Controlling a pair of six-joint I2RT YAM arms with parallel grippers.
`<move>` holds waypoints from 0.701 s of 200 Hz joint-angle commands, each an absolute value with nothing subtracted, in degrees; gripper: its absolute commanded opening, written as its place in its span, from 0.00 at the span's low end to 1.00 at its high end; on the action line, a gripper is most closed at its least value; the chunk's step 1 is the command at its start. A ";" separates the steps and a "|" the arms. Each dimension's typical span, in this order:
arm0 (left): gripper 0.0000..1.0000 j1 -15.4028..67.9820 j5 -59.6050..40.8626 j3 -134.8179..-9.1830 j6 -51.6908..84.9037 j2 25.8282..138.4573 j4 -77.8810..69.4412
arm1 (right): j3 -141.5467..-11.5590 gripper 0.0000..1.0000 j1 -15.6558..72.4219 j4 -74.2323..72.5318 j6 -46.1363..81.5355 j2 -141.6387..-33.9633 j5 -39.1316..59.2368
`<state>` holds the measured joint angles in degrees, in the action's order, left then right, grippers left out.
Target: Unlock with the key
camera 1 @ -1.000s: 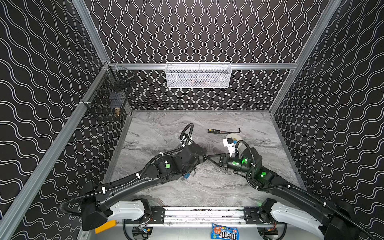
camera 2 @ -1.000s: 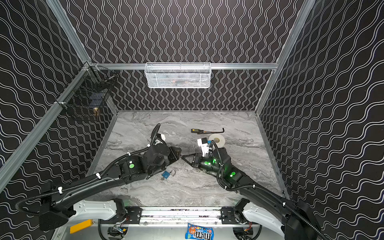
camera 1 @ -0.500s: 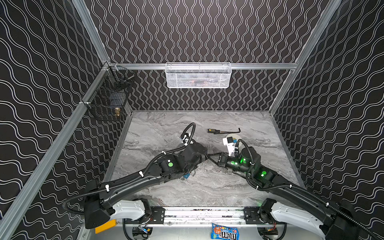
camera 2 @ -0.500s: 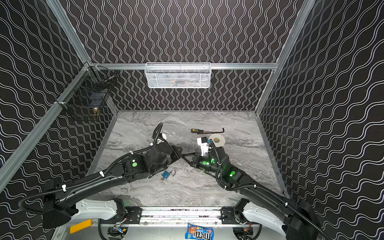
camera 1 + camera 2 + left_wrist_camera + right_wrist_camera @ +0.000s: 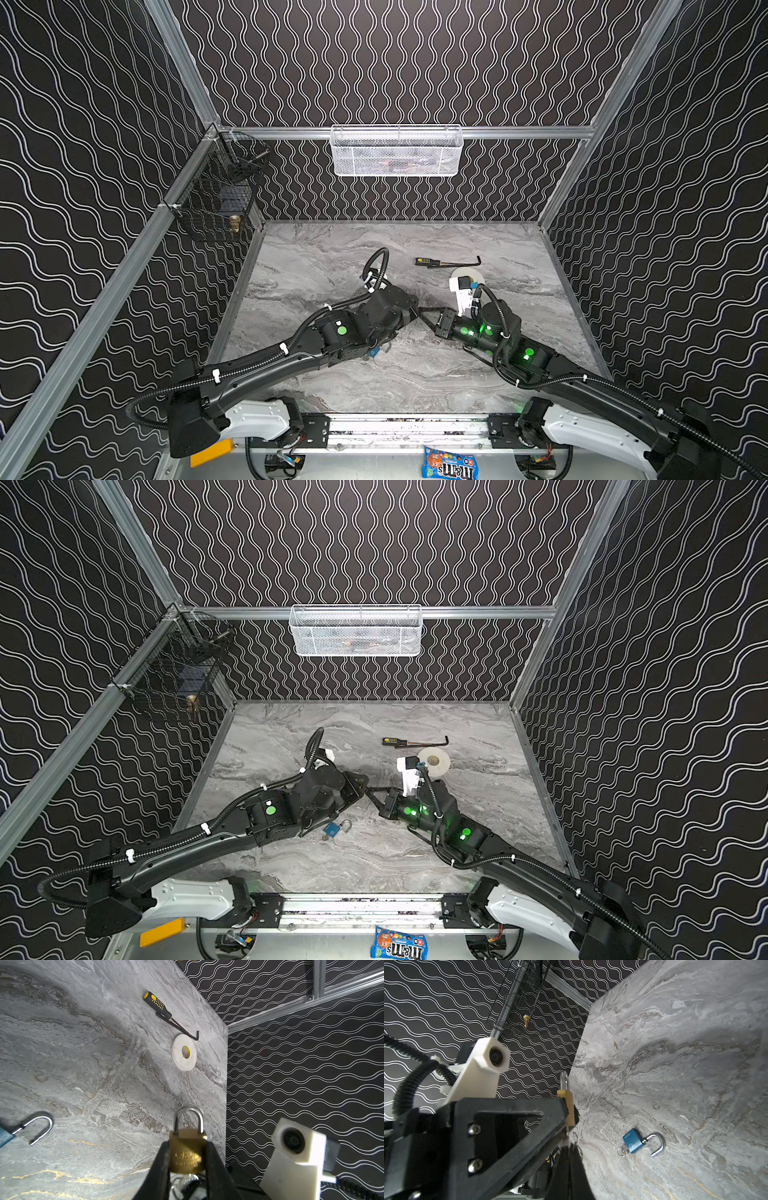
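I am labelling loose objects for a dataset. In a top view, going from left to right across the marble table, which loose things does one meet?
blue padlock → yellow-and-black screwdriver → white tape roll. The black bent rod overlaps the screwdriver and the roll, so it is left out.

There it is: "m&m's" in big letters across the blue candy bag (image 5: 449, 467) (image 5: 398, 947) lying in front of the front rail, clear in both top views. On the brass padlock (image 5: 187, 1153), a stamped emblem and a line of letters, too soft to read. Tiny white print on the blue padlock (image 5: 633, 1144), also illegible.
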<state>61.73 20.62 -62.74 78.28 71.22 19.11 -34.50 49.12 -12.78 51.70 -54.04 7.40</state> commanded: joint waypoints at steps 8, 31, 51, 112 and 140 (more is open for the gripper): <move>0.00 62.05 17.76 -62.96 78.34 71.44 20.22 | -36.30 0.00 49.12 -14.52 49.71 -54.02 3.46; 0.00 62.20 16.62 -62.46 78.35 71.00 19.54 | -36.71 0.00 49.11 -14.67 48.97 -54.38 3.15; 0.00 62.58 15.80 -62.67 78.14 71.01 19.78 | -37.27 0.00 49.05 -15.60 49.08 -54.71 2.88; 0.00 63.97 11.17 -63.90 77.12 72.23 18.27 | -40.12 0.00 49.09 -15.52 48.53 -55.61 0.58; 0.00 64.16 10.71 -63.53 77.28 71.97 17.03 | -39.83 0.00 49.04 -14.96 48.20 -55.38 -1.63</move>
